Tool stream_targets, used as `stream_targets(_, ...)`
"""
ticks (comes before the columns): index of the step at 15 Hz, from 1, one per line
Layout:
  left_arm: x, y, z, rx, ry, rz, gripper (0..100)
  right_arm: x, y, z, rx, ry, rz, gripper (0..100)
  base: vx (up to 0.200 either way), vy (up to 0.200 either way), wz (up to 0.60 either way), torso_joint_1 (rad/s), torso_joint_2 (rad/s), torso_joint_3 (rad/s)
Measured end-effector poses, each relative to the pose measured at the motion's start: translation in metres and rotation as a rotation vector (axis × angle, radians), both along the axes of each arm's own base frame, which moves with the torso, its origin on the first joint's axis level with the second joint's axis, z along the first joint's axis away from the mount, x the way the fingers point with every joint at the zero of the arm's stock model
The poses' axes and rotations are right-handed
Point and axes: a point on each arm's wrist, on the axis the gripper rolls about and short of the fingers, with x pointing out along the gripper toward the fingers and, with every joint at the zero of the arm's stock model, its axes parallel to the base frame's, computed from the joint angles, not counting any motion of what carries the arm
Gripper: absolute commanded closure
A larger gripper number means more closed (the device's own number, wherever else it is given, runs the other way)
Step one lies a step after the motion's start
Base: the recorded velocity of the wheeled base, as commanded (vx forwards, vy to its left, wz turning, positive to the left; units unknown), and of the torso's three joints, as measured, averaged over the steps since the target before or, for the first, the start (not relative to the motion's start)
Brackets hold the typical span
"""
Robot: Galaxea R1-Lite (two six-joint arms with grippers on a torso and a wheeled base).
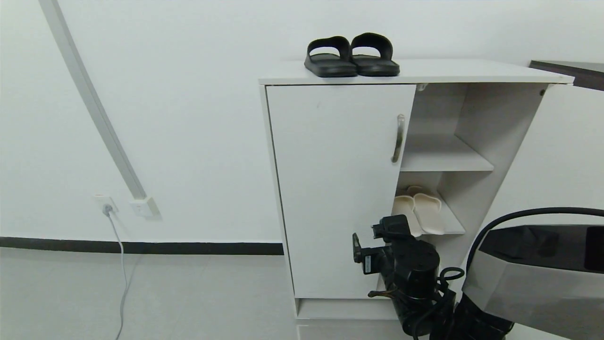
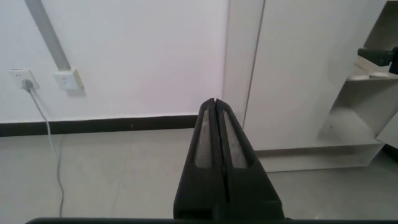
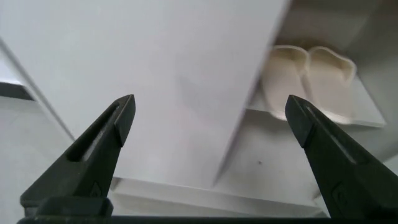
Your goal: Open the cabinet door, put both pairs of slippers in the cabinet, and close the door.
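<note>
A pair of black slippers [image 1: 351,55] stands on top of the white cabinet [image 1: 448,71]. A cream pair [image 1: 420,212] [image 3: 308,78] lies side by side on a lower shelf inside. The cabinet's right door [image 1: 557,156] is swung open; the left door [image 1: 337,189] with its metal handle [image 1: 399,138] is closed. My right gripper [image 1: 373,236] [image 3: 208,106] is open and holds nothing, low in front of the closed door's inner edge, just short of the cream pair. My left gripper [image 2: 214,102] is shut and holds nothing, low above the floor to the left of the cabinet [image 2: 305,68].
An upper shelf [image 1: 448,158] inside the cabinet is bare. A wall socket [image 1: 106,205] [image 2: 22,78] with a cable hanging to the floor sits left of the cabinet, below a slanted conduit [image 1: 89,99]. Grey floor [image 2: 124,174] spreads to the left.
</note>
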Motion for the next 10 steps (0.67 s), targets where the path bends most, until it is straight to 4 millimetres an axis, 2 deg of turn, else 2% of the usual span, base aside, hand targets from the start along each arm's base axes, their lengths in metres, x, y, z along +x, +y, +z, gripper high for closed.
stream_targets(6, 0.0000, 0.0000, 0.0000, 0.000, 0.000, 0.000, 100, -0.0016, -0.0004, 0.0040, 0.019, -0.035, 0.023, 0, 0.000, 0.000, 0.00, 0.000, 0.00, 0.000)
stream_targets(10, 0.0000, 0.0000, 0.0000, 0.000, 0.000, 0.000, 100, -0.0061, -0.0047, -0.0008, -0.009, -0.005, 0.099, 0, 0.000, 0.000, 0.00, 0.000, 0.00, 0.000)
